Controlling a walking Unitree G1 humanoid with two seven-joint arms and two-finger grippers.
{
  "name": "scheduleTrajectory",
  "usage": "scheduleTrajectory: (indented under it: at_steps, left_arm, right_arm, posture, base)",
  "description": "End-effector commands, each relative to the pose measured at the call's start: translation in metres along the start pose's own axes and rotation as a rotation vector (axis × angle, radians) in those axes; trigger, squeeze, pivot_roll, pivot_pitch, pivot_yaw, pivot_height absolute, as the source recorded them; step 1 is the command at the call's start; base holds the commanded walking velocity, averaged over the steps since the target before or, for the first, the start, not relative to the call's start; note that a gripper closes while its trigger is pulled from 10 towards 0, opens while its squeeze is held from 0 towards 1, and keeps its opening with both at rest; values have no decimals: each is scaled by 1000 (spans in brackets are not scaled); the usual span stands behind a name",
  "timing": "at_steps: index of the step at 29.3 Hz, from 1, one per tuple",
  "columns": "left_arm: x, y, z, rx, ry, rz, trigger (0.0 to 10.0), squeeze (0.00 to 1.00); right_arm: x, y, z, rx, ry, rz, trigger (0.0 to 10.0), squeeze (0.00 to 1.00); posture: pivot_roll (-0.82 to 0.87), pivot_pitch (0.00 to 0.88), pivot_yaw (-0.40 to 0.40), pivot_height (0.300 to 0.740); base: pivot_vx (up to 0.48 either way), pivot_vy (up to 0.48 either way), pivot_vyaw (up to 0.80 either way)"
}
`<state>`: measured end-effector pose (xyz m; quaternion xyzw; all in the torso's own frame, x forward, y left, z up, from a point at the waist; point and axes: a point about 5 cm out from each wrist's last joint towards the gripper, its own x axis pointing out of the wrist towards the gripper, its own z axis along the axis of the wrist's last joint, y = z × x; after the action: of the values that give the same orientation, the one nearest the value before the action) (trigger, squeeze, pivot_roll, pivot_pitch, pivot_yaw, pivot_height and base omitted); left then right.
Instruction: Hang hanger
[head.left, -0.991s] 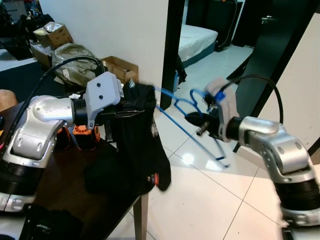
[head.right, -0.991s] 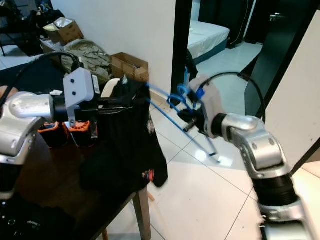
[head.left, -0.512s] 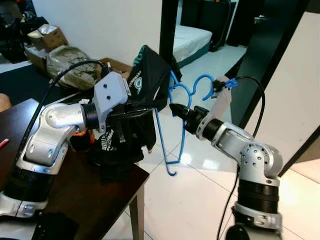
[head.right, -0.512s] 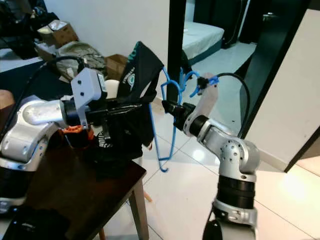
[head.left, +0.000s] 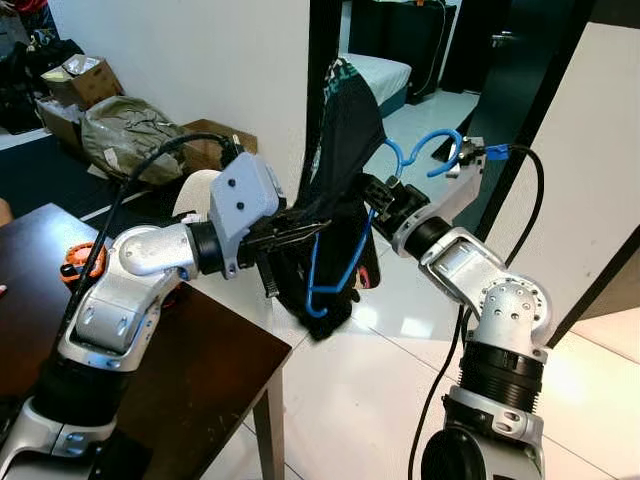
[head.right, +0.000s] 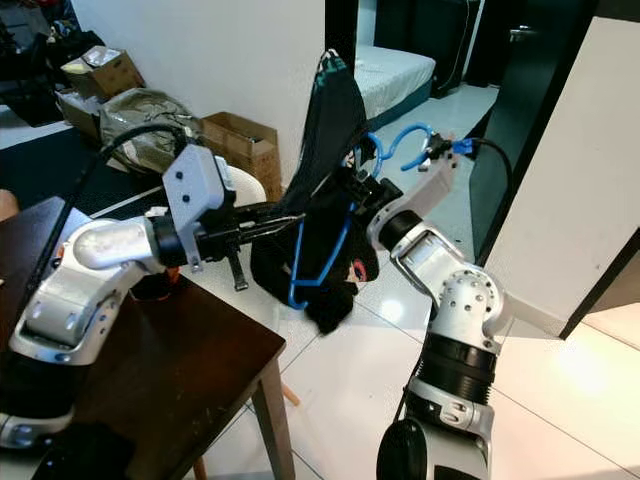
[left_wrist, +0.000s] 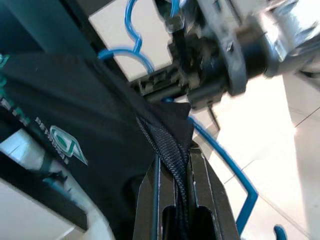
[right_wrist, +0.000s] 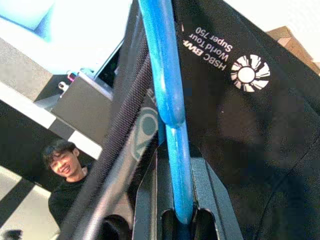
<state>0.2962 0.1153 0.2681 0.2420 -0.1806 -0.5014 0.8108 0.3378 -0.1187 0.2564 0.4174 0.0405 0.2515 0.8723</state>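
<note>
**Hanger against the shirt, both pincers clamped**

The blue hanger (head.left: 345, 262) hangs in mid-air against my black shirt (head.right: 325, 160), beyond the table (head.left: 190, 350) edge. My right pincer (right_wrist: 175, 200) is closed around its bar; my left pincer (left_wrist: 175, 185) pinches the shirt's ribbed hem. A person (right_wrist: 65, 175) shows past my right wrist.

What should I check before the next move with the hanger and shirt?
1. Right tool shut on the blue plastic hanger: ok, the bar sits between its fingers.
2. Left tool shut on the black printed shirt: ok, a hem is pinched.
3. Hanger inside the shirt: cannot tell; its blue frame lies against the fabric, one loop showing below.
4. Blue hook free above the right tool: ok.
5. Shirt clear of the dark wooden table: ok, it hangs past the edge.
6. Rail or rod to hang on: cannot tell.
</note>
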Motion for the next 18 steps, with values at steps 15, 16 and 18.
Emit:
scheduleTrajectory:
  at_steps: [15, 16, 18]
  left_arm:
    - [-24, 16, -32, 71, 300, 354, 10000, 0]
    - [-19, 12, -32, 50, 283, 368, 10000, 0]
    - [-11, 5, -29, 13, 248, 372, 10000, 0]
  right_arm:
    - [-3, -5, 44, 25, -308, -119, 10000, 0]
    - [-3, -6, 46, 23, -318, -130, 10000, 0]
    - [-2, -7, 48, 12, -327, -145, 10000, 0]
  posture:
    - [3, 0, -35, 740]
    - [3, 0, -35, 740]
    - [5, 0, -38, 740]
  base:
    - [0, 0, 0]
    - [0, 0, 0]
    - [0, 0, 0]
